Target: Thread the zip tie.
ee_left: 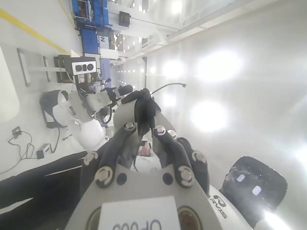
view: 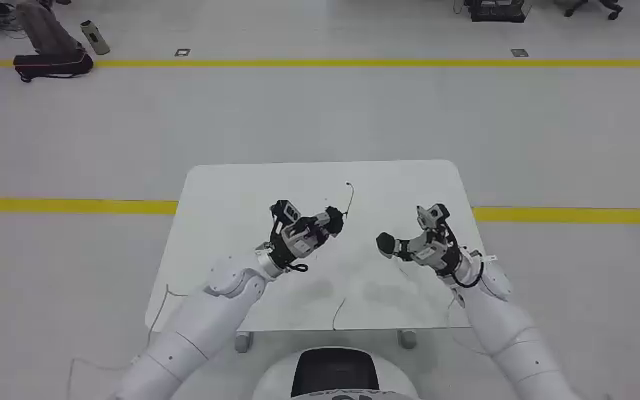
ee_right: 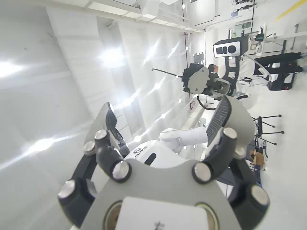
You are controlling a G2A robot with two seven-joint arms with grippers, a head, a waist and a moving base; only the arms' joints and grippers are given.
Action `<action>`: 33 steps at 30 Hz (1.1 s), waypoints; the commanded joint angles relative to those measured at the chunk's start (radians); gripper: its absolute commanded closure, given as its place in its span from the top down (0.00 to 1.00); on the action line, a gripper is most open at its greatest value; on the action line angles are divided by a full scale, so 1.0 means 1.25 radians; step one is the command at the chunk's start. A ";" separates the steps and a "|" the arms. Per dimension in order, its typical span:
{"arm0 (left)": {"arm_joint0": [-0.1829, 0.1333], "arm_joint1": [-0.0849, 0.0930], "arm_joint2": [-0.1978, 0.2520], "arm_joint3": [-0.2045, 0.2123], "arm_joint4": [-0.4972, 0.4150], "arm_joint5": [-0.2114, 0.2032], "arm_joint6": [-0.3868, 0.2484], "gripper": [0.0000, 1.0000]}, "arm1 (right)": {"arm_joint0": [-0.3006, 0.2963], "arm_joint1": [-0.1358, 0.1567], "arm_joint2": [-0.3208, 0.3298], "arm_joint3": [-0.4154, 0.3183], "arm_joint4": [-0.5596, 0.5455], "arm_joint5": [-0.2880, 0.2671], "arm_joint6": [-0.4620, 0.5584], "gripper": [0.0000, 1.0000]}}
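The left gripper (view: pixel 333 222) is clamped tight on the zip tie (view: pixel 350 200), whose free end, the head I think, pokes out above the white table (view: pixel 230 200). The right gripper (view: pixel 385 243) hangs nearby, fingers spread wide, holding nothing.

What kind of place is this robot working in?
Likely a large robotics lab or workshop hall: yellow floor lines, a lone white table on open floor, and blue racks behind.
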 commanded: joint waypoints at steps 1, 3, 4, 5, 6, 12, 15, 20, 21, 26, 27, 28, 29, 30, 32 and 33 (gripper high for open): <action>0.013 -0.004 0.005 -0.013 -0.046 0.000 -0.009 0.00 | -0.004 -0.004 -0.004 -0.004 0.034 0.007 0.000 1.00; 0.018 -0.008 0.011 -0.016 -0.084 -0.003 -0.025 0.00 | -0.002 -0.008 -0.010 -0.002 0.070 0.015 0.008 1.00; 0.018 -0.011 0.013 -0.016 -0.095 -0.003 -0.031 0.00 | -0.001 -0.010 -0.013 0.000 0.079 0.019 0.014 1.00; 0.018 -0.013 0.017 -0.016 -0.106 -0.003 -0.041 0.00 | 0.001 -0.011 -0.016 0.002 0.085 0.023 0.018 1.00; 0.017 -0.015 0.019 -0.013 -0.118 -0.003 -0.048 0.00 | 0.003 -0.012 -0.019 0.004 0.089 0.025 0.021 1.00; 0.006 -0.029 0.019 0.000 -0.117 -0.003 -0.060 0.00 | 0.010 -0.020 -0.031 0.007 0.114 0.022 0.035 1.00; 0.006 -0.029 0.019 0.000 -0.117 -0.003 -0.060 0.00 | 0.010 -0.020 -0.031 0.007 0.114 0.022 0.035 1.00; 0.012 -0.031 0.025 -0.016 -0.116 -0.001 -0.046 0.00 | 0.000 -0.023 -0.033 -0.017 0.127 0.029 0.013 1.00; 0.013 -0.033 0.028 -0.019 -0.120 0.001 -0.050 0.00 | -0.003 -0.024 -0.034 -0.023 0.135 0.031 0.014 1.00; 0.008 -0.041 0.036 -0.017 -0.132 -0.003 -0.060 0.00 | -0.003 -0.029 -0.043 -0.039 0.151 0.043 0.022 1.00; 0.007 -0.043 0.038 -0.016 -0.134 -0.003 -0.064 0.00 | -0.002 -0.030 -0.044 -0.041 0.152 0.045 0.024 1.00; 0.006 -0.045 0.040 -0.016 -0.139 -0.003 -0.068 0.00 | -0.001 -0.031 -0.046 -0.042 0.154 0.047 0.027 1.00; 0.006 -0.047 0.043 -0.016 -0.147 -0.003 -0.072 0.00 | 0.000 -0.032 -0.048 -0.043 0.157 0.048 0.031 1.00; 0.005 -0.049 0.045 -0.013 -0.153 -0.003 -0.075 0.00 | 0.001 -0.033 -0.049 -0.042 0.159 0.047 0.033 1.00; 0.002 -0.052 0.045 -0.010 -0.154 -0.003 -0.077 0.00 | 0.002 -0.035 -0.052 -0.042 0.167 0.047 0.038 1.00; 0.002 -0.054 0.045 -0.008 -0.154 -0.003 -0.077 0.00 | 0.003 -0.037 -0.053 -0.042 0.172 0.046 0.040 1.00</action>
